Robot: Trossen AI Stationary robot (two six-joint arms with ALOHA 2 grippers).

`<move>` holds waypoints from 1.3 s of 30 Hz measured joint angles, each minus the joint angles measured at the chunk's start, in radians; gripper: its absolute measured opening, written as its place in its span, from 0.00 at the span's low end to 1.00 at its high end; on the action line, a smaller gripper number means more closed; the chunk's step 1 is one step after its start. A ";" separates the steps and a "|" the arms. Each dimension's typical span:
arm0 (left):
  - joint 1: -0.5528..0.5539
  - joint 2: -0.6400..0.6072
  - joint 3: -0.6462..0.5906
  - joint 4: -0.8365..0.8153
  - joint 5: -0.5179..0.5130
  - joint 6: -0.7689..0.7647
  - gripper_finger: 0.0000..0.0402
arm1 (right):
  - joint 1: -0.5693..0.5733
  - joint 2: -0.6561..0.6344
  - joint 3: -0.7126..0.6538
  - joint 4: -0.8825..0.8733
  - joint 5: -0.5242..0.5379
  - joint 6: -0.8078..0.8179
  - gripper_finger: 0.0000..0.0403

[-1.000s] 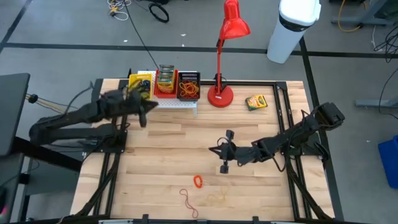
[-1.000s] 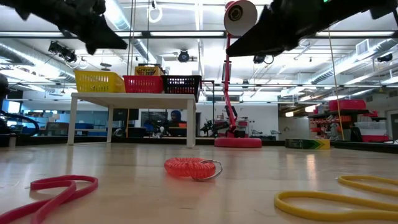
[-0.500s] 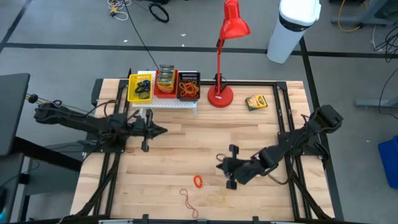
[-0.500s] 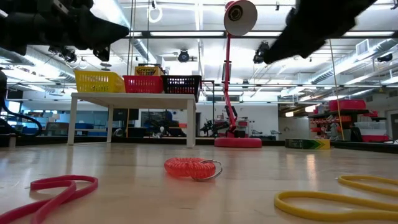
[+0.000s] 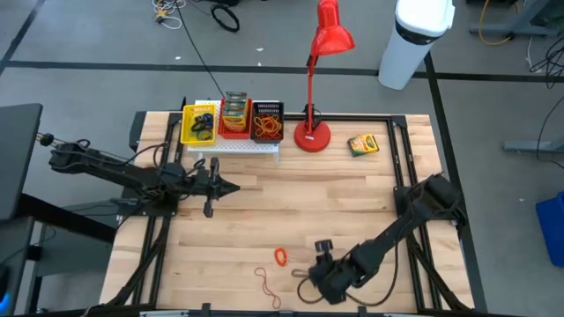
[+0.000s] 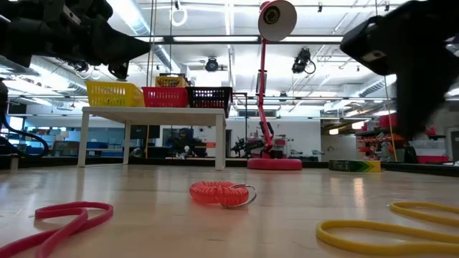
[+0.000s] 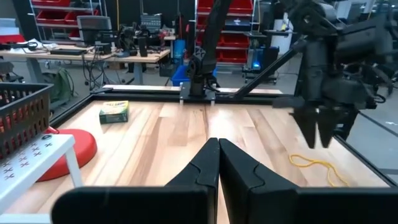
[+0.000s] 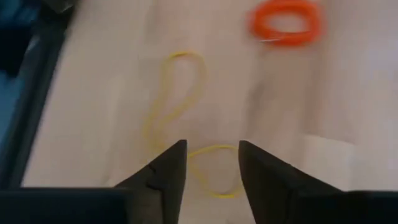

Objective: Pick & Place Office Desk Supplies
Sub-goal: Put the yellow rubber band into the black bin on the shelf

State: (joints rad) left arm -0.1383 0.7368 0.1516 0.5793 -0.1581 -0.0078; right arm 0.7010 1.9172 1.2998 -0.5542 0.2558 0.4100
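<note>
The right end effector hangs with fingers spread above a yellow rubber band on the tabletop, not yet gripped. Next: lower and pinch it. The left end effector, pressed together, waits near the rack.

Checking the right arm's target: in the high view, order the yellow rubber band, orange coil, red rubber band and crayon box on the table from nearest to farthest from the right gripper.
1. Yellow rubber band, right beside the right gripper.
2. Orange coil, just toward the rack.
3. Red rubber band, front edge; close to the coil's distance.
4. Crayon box, far back beside the lamp.
</note>
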 joint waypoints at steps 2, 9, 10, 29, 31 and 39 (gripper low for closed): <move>0.000 0.000 0.000 0.000 0.000 0.000 0.03 | 0.009 0.035 0.022 0.004 -0.033 -0.032 0.41; 0.000 0.001 0.000 0.001 0.002 0.000 0.03 | 0.006 0.127 0.078 0.006 -0.091 -0.133 0.42; 0.000 0.001 0.000 0.000 0.002 0.000 0.03 | 0.006 0.140 0.082 0.010 -0.106 -0.149 0.42; 0.000 0.001 0.000 0.000 0.002 0.000 0.03 | -0.024 0.153 0.079 -0.014 -0.052 -0.213 0.04; 0.000 0.001 0.000 0.001 0.002 0.000 0.03 | -0.051 0.130 0.074 -0.043 0.011 -0.217 0.02; 0.000 0.000 0.000 0.000 0.002 0.000 0.03 | -0.177 -0.035 0.077 -0.067 0.208 -0.284 0.01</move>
State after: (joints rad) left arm -0.1383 0.7372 0.1519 0.5797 -0.1566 -0.0078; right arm 0.5239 1.8826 1.3766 -0.6213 0.4642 0.1263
